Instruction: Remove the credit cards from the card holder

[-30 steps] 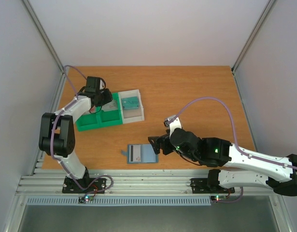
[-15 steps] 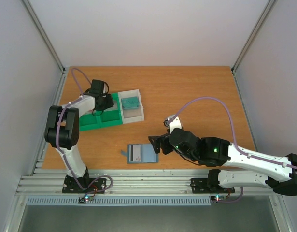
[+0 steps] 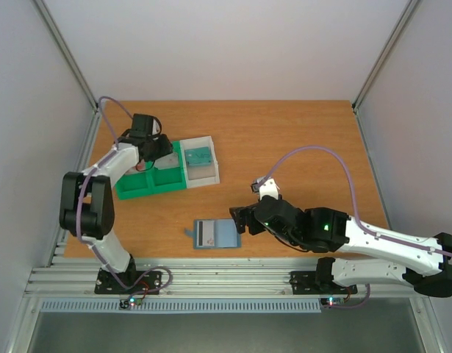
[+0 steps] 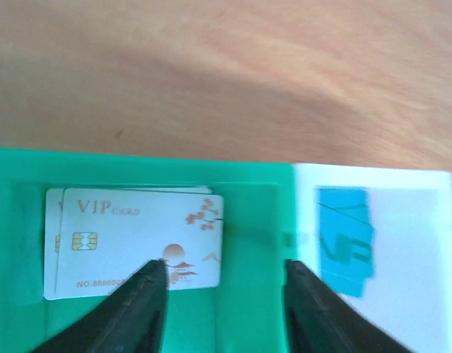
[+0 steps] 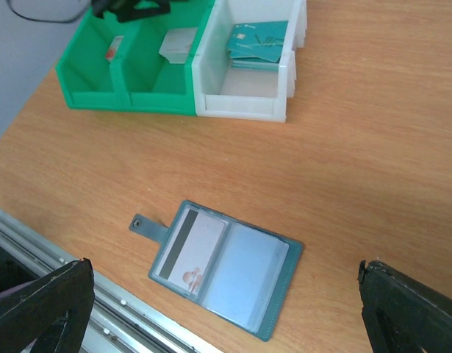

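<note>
The blue-grey card holder (image 3: 224, 235) lies open near the table's front edge, also in the right wrist view (image 5: 244, 276). Its left pocket holds a pale credit card with a dark stripe (image 5: 190, 248). My right gripper (image 3: 239, 220) is open and empty, hovering just right of the holder without touching it. My left gripper (image 3: 161, 149) is open and empty above the green tray (image 4: 255, 220). Below it lie white credit cards (image 4: 134, 239). Teal credit cards (image 4: 345, 241) lie in the white bin (image 3: 205, 176).
The green tray (image 3: 148, 185) and the white bin stand together at the left rear of the wooden table. Metal rails run along the table's near edge (image 5: 71, 272). Grey walls close in the sides and back.
My left arm swung its elbow in and back out, and its gripper stays over the green tray. My right gripper has edged slightly to the right. The holder has not moved.
</note>
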Controlling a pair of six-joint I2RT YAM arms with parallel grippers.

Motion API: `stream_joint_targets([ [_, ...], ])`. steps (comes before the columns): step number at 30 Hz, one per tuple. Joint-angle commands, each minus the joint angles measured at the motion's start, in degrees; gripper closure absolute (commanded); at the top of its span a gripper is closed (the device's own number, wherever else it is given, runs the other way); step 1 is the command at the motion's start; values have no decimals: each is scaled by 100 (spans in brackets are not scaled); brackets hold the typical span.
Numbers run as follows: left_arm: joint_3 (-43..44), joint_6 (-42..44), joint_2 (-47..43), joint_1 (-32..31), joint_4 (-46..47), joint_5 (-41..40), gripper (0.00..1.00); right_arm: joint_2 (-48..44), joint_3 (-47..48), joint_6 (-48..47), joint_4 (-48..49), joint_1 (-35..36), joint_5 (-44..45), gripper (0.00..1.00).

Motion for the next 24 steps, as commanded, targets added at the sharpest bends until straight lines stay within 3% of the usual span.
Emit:
stream_joint_targets([
  [1,81,128,-695,-5,-209,316,51,93,272,326,-316,-46,29,2],
  [8,-87,165,-1235,-5,-1018,1047,41,149,129,248,52,-46,-485,2],
  [11,-351,159,-1559,-20,-1200,1372,42,267,99,151,180,-46,-610,7],
  [14,-685,173,-1941,-76,-1338,1568,46,425,117,80,235,-59,-741,18],
  [19,-1109,300,-2534,-256,-1692,1832,57,568,-52,116,573,-159,-1054,47],
  [24,-1640,260,-3175,-479,-1847,2065,59,730,-274,237,974,-397,-1398,61],
])
